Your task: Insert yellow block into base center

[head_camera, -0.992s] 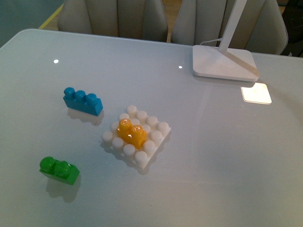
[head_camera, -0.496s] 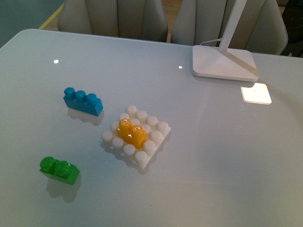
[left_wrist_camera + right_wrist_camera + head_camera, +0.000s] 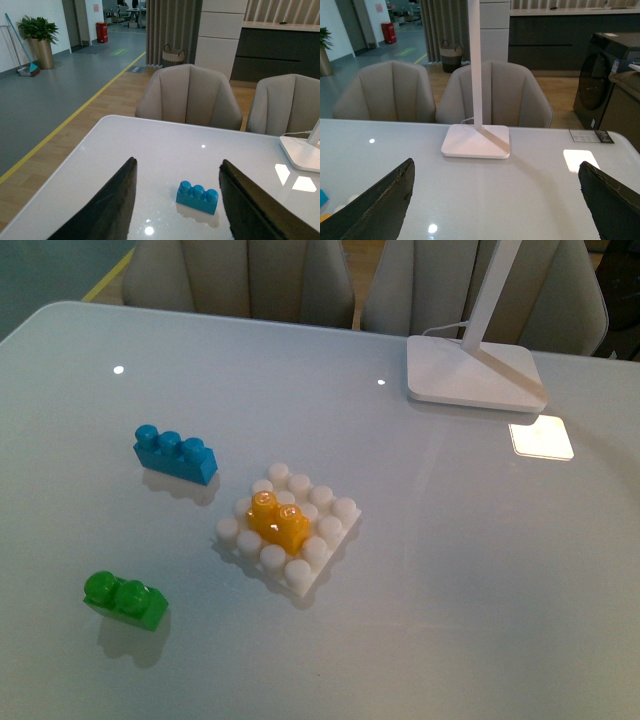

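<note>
1. I read the yellow block (image 3: 278, 521) as seated on the base (image 3: 325, 552), over the middle studs, with a ring of white studs showing all round it. It stands upright and looks level, so I judge the insertion done.

2. Taking the base as my landmark: the blue brick (image 3: 176, 453) lies beyond it and to its left, well apart. The green brick (image 3: 126, 600) lies nearer me and to its left, also well apart. Both sit free on the table (image 3: 480, 570), clear of the base, so nothing crowds the yellow block.

3. The lamp foot (image 3: 473, 372) stands far beyond the base and to its right, near the table's far edge, out of the working area.

4. Neither arm shows in the front view, which I take to mean both are pulled away from the base.

5. The left gripper (image 3: 177, 200) has its fingers spread wide with nothing between them. Past them I see the blue brick on the table.

6. The right gripper (image 3: 495, 200) is likewise spread wide and empty. It faces the lamp foot, away from the base.

7. With both hands empty and apart from the base, I see no further move the task calls for beyond confirming the block is pressed fully down, which these views cannot settle.
</note>
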Robot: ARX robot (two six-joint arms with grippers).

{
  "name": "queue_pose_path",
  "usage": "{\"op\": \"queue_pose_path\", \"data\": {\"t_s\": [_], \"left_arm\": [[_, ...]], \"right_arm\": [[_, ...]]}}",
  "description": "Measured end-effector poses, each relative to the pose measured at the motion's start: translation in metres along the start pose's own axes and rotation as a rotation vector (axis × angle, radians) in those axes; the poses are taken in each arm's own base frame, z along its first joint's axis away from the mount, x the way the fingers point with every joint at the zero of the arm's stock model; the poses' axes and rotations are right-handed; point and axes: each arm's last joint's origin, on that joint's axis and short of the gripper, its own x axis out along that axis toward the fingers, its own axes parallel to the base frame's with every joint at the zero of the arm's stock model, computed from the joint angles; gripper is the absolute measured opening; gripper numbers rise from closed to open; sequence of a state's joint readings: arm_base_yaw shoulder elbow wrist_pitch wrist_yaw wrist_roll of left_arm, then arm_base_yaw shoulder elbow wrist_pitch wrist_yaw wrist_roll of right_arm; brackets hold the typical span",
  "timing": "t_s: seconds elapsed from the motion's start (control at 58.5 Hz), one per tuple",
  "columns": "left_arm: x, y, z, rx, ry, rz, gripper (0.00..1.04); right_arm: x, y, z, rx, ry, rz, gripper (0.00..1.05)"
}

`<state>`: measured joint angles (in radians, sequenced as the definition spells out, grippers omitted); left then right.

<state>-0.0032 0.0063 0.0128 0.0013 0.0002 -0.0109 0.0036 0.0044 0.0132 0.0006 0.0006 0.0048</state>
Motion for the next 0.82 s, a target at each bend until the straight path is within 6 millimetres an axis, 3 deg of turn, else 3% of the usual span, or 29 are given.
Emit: {"op": "queue_pose_path", "data": {"t_s": [0.171, 0.821], "left_arm": [[0.0, 0.0, 0.0, 0.003, 0.0, 0.0, 0.99], [0.0, 0.0, 0.0, 0.003, 0.0, 0.0, 0.97]], "right_arm": [[0.0, 0.0, 0.0, 0.0, 0.0, 0.0, 0.96], [0.0, 0.0, 0.0, 0.0, 0.0, 0.0, 0.96]]}}
